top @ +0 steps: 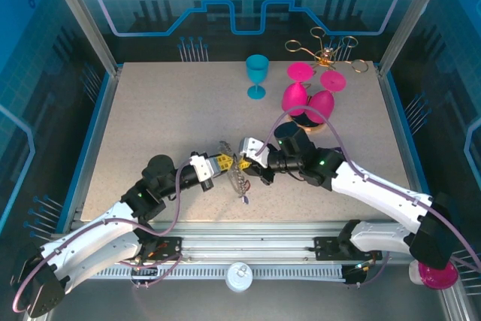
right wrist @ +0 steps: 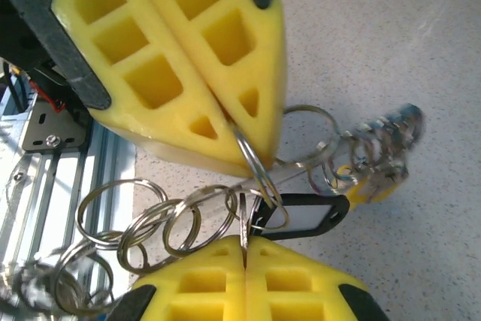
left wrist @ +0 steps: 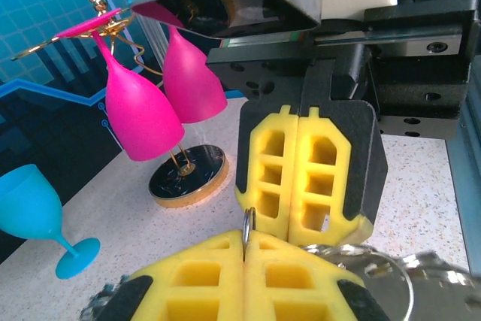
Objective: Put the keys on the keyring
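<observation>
The keyring (right wrist: 154,219) is a chain of linked silver rings, hanging between my two grippers at the table's middle (top: 239,180). My left gripper (left wrist: 246,242) is shut on one thin ring (left wrist: 249,222). My right gripper (right wrist: 243,244) is shut on another ring (right wrist: 243,219), tip to tip with the left gripper (right wrist: 252,137). A black tag with a white label (right wrist: 301,216) and a yellow-headed key (right wrist: 370,186) hang among the rings over the table. In the top view the left gripper (top: 228,162) and right gripper (top: 249,157) nearly touch.
Beyond the grippers stand a teal goblet (top: 257,73), pink goblets (top: 308,99) on a gold wire stand (top: 327,50) with a round black base (left wrist: 188,178). Another pink goblet (top: 434,276) sits off the table at the near right.
</observation>
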Robot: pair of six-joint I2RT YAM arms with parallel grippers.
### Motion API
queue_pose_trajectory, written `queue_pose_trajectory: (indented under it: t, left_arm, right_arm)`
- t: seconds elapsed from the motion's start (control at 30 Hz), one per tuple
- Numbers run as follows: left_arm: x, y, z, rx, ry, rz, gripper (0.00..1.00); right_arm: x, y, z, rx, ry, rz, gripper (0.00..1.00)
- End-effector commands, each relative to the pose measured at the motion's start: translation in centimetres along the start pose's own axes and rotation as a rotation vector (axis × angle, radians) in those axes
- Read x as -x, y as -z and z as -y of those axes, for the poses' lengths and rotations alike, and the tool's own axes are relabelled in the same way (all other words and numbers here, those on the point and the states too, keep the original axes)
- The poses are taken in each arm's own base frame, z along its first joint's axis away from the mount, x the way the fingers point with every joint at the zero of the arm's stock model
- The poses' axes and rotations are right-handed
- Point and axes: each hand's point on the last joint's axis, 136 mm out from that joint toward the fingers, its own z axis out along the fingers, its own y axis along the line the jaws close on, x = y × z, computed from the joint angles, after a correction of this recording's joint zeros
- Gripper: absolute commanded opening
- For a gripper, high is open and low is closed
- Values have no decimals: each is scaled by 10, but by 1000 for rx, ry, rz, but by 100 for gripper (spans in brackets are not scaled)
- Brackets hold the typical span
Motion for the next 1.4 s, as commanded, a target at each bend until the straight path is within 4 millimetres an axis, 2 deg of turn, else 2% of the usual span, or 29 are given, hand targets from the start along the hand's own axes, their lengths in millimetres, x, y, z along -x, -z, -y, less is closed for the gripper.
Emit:
queue_pose_trajectory:
  t: [0.0,0.07,0.13,0.23,0.33,0.47,0.63,0.83,1.07,1.37]
  left_arm:
    - [24,2,-4,9,-16,95,0]
    - [20,2,-3,11,-14,88,0]
    - [18,3,-3,10,-12,83,0]
    - [15,4,1,-6,-11,77,0]
    - [12,4,6,-37,-7,72,0]
    - [12,2,11,-76,2,70,0]
    - [14,-1,17,-120,11,78,0]
    - [13,-5,19,-143,10,79,0]
    - [14,-7,19,-147,13,85,0]
    - [18,-6,21,-161,19,99,0]
  right_arm:
    - [5,1,-10,43,17,0,0]
    - [9,9,-2,10,-2,30,4]
    - [12,18,7,-29,-29,63,21]
    - [16,34,12,-46,-42,106,36]
    - [9,40,9,-34,-39,120,39]
    - [19,40,-3,25,29,186,40]
    - [30,29,-2,40,64,228,36]
    - [23,21,-3,44,85,219,27]
    - [2,15,-6,49,87,166,26]
    - [10,15,-8,53,124,200,19]
